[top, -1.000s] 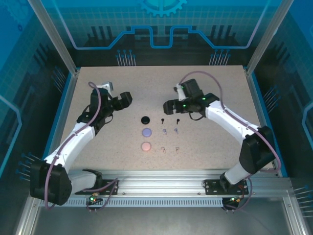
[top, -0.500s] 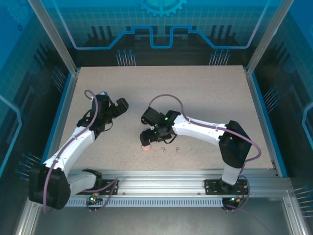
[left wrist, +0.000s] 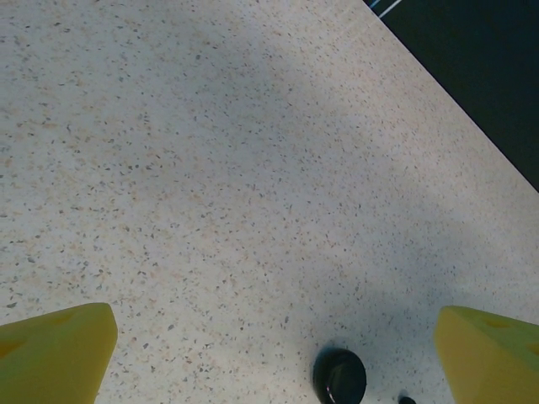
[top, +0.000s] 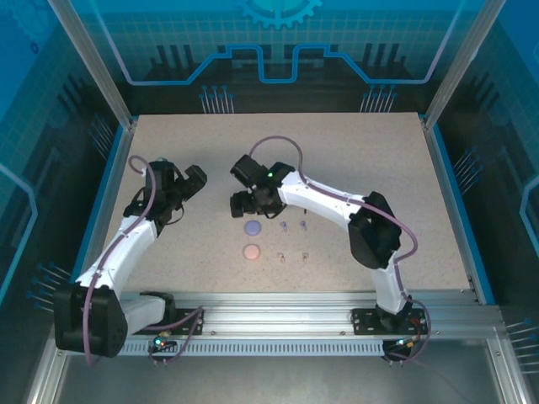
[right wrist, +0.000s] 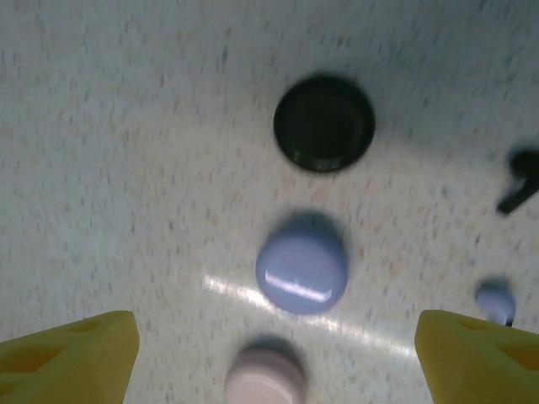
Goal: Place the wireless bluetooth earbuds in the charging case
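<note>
The buds are tiny. They lie on the table (top: 354, 151) in pairs. From above I see the purple buds (top: 284, 225). The pink buds (top: 281, 257) are closer to the near edge. Each pair lies just to the right of its own round case, the purple case (top: 252, 227) and the pink case (top: 251, 251). The black case (right wrist: 324, 124) is the one farthest from the near edge. One black bud (right wrist: 522, 181) lies to the right of it. I think no bud is in a case yet.

My right claw (right wrist: 276, 324) is open wide and has nothing in it. It hangs over the row of cases. So the buds are off to its right, toward the right edge of the table. The black bud lies slanted, with its thin stem pointing down and left in my right wrist view. The other buds are too small and blurry for me to tell which way they point.

My left claw (left wrist: 274, 324) is open and empty too. It is over bare table, closer to the left edge. The black case is ahead of it, and the buds are past that. So my right arm is the nearer one.

I think my right claw must come down until the black case sits between its fingers. Then it can pinch across the round case.
</note>
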Controlling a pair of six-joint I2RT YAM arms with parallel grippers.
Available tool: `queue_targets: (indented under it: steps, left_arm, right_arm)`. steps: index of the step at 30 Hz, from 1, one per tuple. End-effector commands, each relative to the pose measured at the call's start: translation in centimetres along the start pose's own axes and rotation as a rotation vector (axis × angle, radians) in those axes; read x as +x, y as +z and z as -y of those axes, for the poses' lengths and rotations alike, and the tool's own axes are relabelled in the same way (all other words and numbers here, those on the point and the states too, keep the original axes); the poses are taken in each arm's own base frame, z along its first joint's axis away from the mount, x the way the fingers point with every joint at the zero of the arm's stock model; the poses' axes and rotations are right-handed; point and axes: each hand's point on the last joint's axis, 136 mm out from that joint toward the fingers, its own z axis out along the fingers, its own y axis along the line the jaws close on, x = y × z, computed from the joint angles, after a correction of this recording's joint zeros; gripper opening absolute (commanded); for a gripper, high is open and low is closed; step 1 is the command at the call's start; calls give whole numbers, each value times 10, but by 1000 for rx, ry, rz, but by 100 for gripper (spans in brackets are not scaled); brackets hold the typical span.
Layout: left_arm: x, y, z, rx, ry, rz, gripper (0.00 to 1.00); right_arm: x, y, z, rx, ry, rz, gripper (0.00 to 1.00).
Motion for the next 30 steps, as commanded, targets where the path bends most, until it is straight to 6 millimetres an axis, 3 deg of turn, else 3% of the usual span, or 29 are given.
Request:
queue_targets:
  steps: [1,12,30]
  left_arm:
    - [4,3,-9,-7,-67,-23,99]
    - [-1,2,-15,-15,-131,-2,99]
    - [4,11,-16,-2,-161,-16,99]
  right_arm:
    - [-7,16,16,74,2,-64,87]
    - [-27,64,19,186,19,-100,84]
    - [-27,104,16,212,65,-113,70]
